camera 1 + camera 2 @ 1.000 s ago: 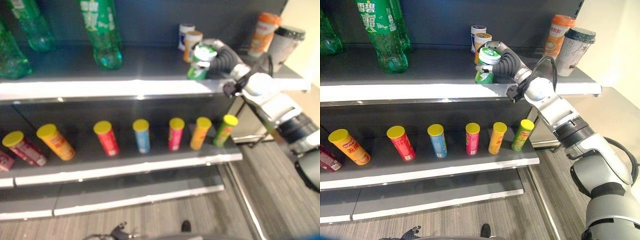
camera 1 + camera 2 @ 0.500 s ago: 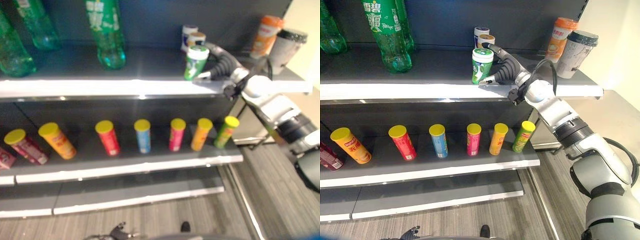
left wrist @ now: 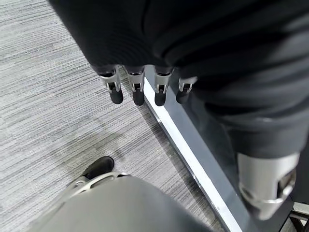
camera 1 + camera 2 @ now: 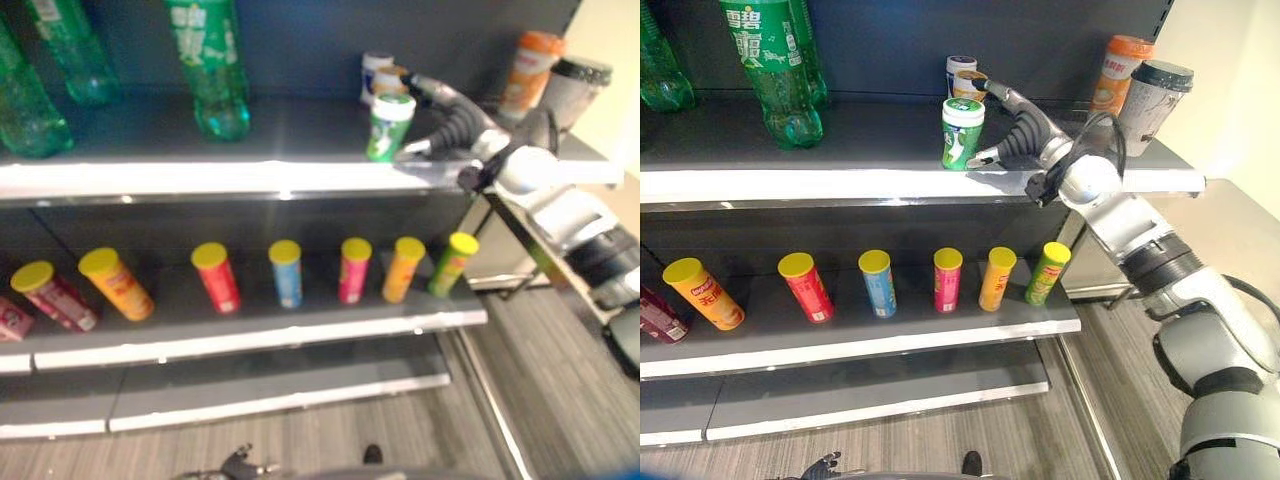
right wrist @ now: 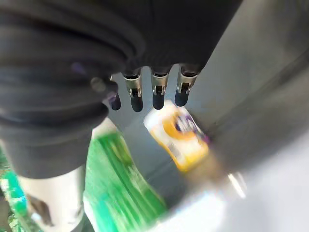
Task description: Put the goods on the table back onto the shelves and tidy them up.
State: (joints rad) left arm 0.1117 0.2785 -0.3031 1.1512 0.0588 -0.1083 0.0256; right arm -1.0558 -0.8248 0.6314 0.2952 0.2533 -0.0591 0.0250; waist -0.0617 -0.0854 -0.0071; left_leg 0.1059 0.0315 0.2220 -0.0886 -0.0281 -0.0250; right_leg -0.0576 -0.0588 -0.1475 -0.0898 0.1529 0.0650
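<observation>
One green canister (image 4: 962,133) stands upright at the top shelf's (image 4: 840,183) front edge, just beside the right hand (image 4: 1025,135), whose fingers (image 4: 998,95) are apart, apparently releasing it.

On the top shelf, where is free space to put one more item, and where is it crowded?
Widest bare patch: between the big green bottle and the green canister. A narrower one lies between the right hand and the tall cups. It is crowded behind the green canister, where two small cans stand close.
</observation>
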